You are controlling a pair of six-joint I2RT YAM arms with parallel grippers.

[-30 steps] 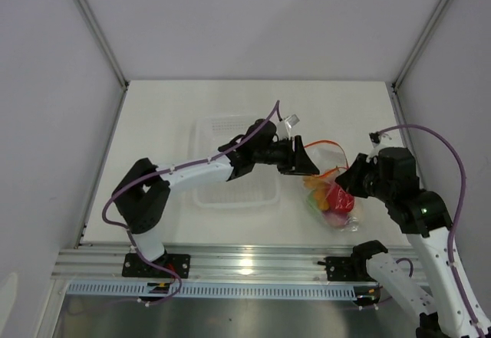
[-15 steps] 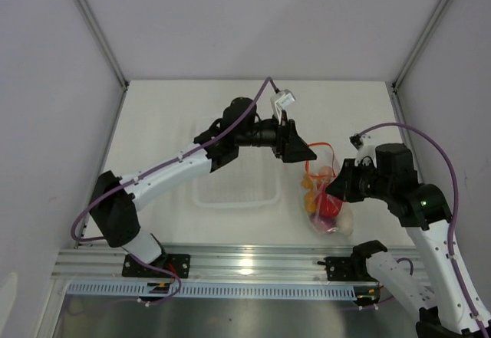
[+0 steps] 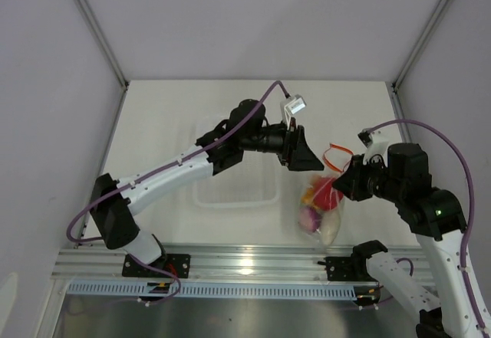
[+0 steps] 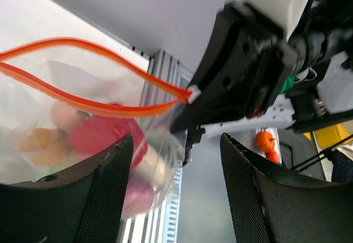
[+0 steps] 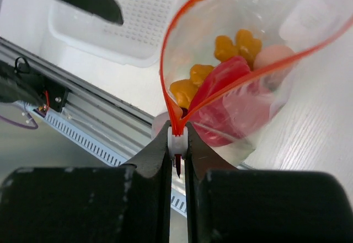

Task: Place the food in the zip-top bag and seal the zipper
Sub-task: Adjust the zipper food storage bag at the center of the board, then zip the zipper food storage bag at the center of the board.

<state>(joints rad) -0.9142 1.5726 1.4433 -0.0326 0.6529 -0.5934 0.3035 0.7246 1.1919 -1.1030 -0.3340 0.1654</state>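
Note:
The zip-top bag hangs clear of the table from my right gripper. That gripper is shut on the white slider at one end of the zipper. The two orange-red strips stand apart in a loop, so the mouth is open. Inside are the red bell pepper, the orange-yellow lumpy piece, the pink round piece, a purple piece and the white radish. My left gripper is open and empty, just left of the bag's mouth; its fingers hold nothing.
The rigid clear tray lies on the table under my left arm, left of the bag. The aluminium rail runs along the near edge. A small orange toy shows below the table edge in the left wrist view.
My right gripper has lifted the bag by its zipper end, and the bag has swung down toward the near edge. My left arm has risen and its gripper now stands off the bag's mouth.

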